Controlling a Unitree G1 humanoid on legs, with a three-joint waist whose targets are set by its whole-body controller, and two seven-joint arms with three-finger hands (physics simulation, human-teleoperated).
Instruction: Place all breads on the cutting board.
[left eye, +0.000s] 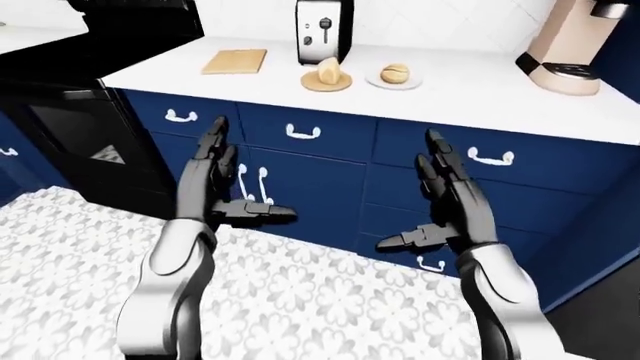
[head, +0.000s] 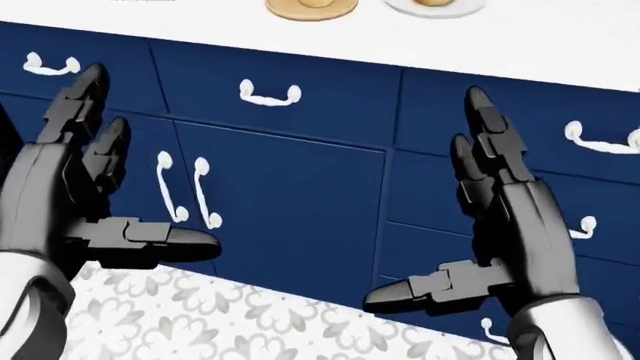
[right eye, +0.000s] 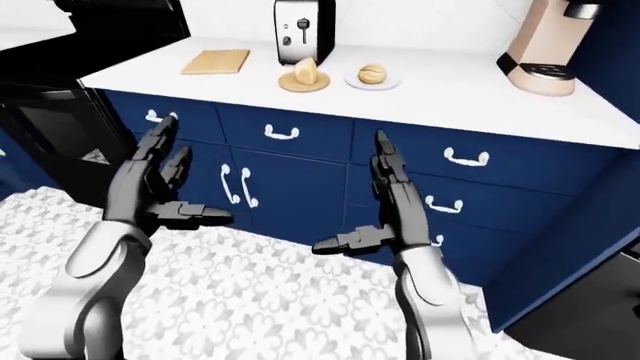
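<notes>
A wooden cutting board (left eye: 235, 61) lies on the white counter (left eye: 470, 101) at the upper left of the left-eye view. To its right, a bread piece (left eye: 328, 71) rests on a tan plate (left eye: 326, 82), and a round bread roll (left eye: 395, 73) sits on a white plate (left eye: 394, 81). Both hands are raised before the blue cabinets, well below the counter. My left hand (left eye: 225, 184) is open, fingers up, thumb out. My right hand (left eye: 432, 202) is open the same way. Neither holds anything.
A toaster (left eye: 323, 31) stands behind the plates, and a coffee machine (left eye: 570, 45) at the counter's right. A black oven (left eye: 75, 127) is at the left. Blue drawers and doors with white handles (left eye: 303, 133) face me. Patterned floor tiles (left eye: 330, 300) lie below.
</notes>
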